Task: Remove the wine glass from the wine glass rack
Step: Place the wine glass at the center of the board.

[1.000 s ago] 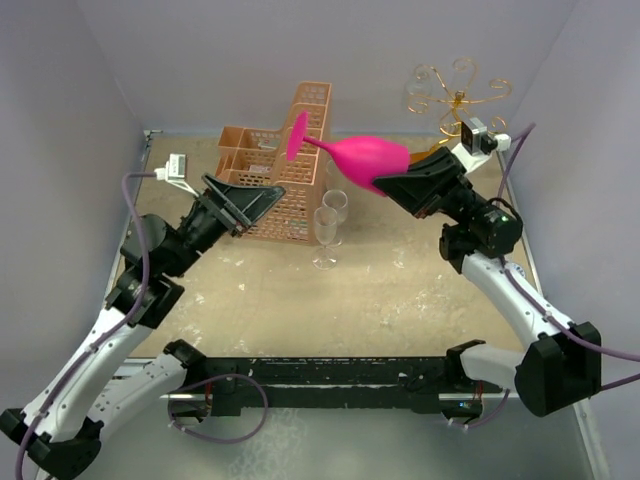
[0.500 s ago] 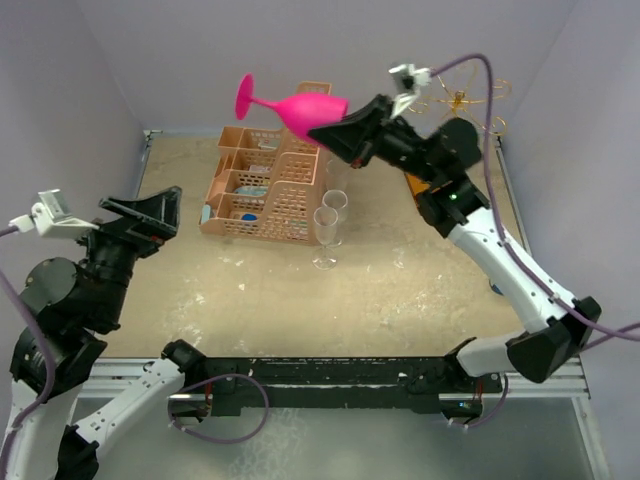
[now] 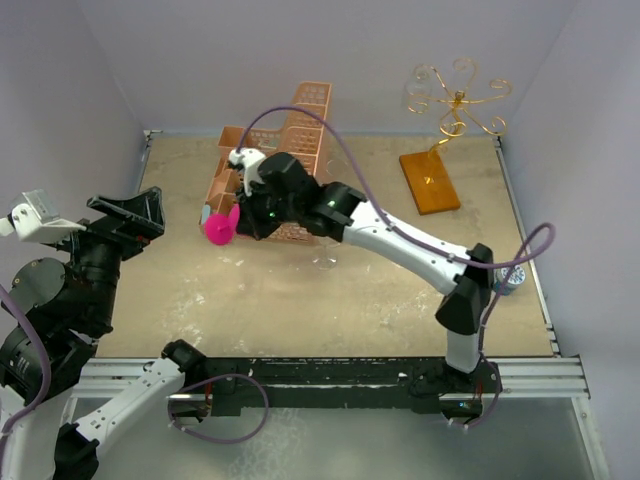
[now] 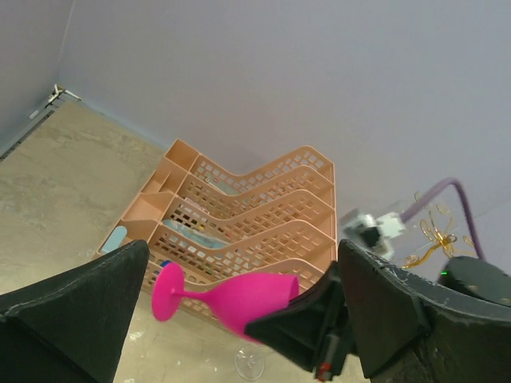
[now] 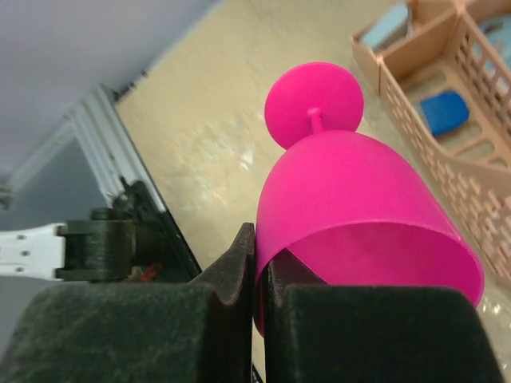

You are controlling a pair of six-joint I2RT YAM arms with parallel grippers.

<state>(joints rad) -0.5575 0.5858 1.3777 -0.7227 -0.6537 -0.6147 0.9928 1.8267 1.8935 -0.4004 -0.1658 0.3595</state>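
Note:
The pink wine glass (image 3: 218, 227) is off the rack and lies sideways in the air, foot pointing left, in front of the basket's left corner. My right gripper (image 3: 248, 215) is shut on its bowl rim, one finger inside and one outside (image 5: 261, 239). The glass fills the right wrist view (image 5: 351, 199) and shows in the left wrist view (image 4: 231, 295). The gold wire wine glass rack (image 3: 455, 95) on its orange base (image 3: 430, 182) stands at the back right. My left gripper (image 3: 125, 215) is open and empty, raised at the left, facing the glass.
The peach lattice basket (image 3: 300, 130) stands at the back centre, just behind the held glass, with a blue item (image 5: 447, 112) in it. A clear glass (image 4: 249, 363) stands on the table under my right arm. The right arm spans the table's middle.
My right arm has swung the pink glass from high at the back down and left to the basket's front left corner. The left arm pulled back earlier and has since barely moved.

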